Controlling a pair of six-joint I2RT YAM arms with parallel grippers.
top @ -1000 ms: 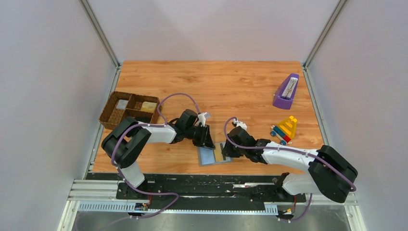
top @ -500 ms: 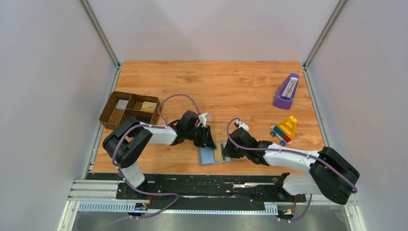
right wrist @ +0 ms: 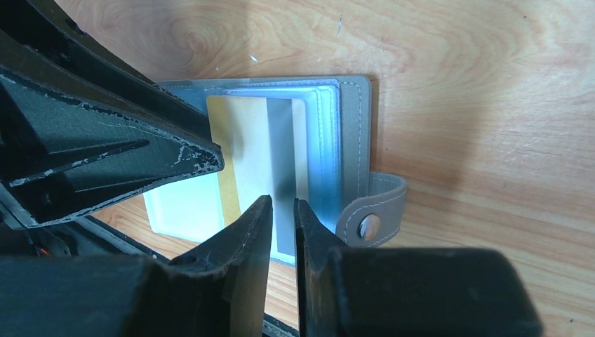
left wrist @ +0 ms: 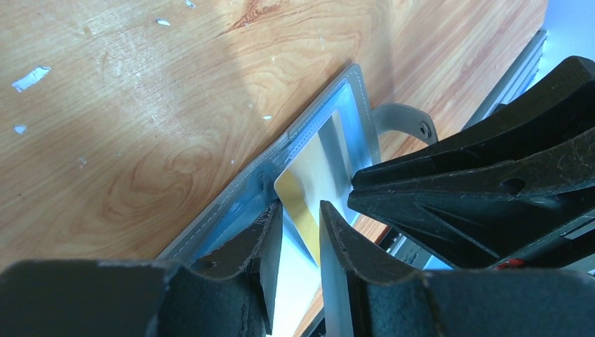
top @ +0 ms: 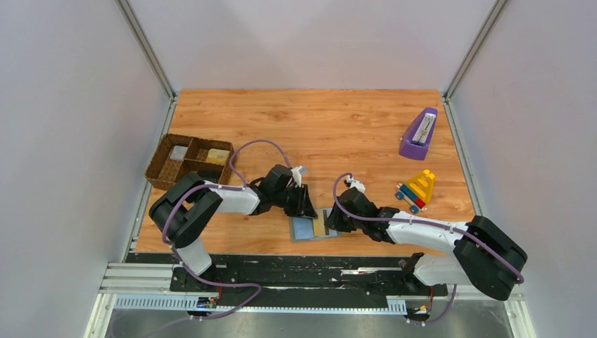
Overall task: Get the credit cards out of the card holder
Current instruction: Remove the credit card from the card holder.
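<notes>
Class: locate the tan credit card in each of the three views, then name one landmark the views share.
Top external: tan credit card low centre, slightly right.
Left wrist: the card sits near centre.
Right wrist: the card lies centre-left.
Shared landmark: the open card holder beneath it.

Brown divided tray, purple wedge, colourful toy on wooden table.

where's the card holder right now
The card holder lies open near the front edge of the table, about centre in the top view, between the left gripper and the right gripper.
</notes>
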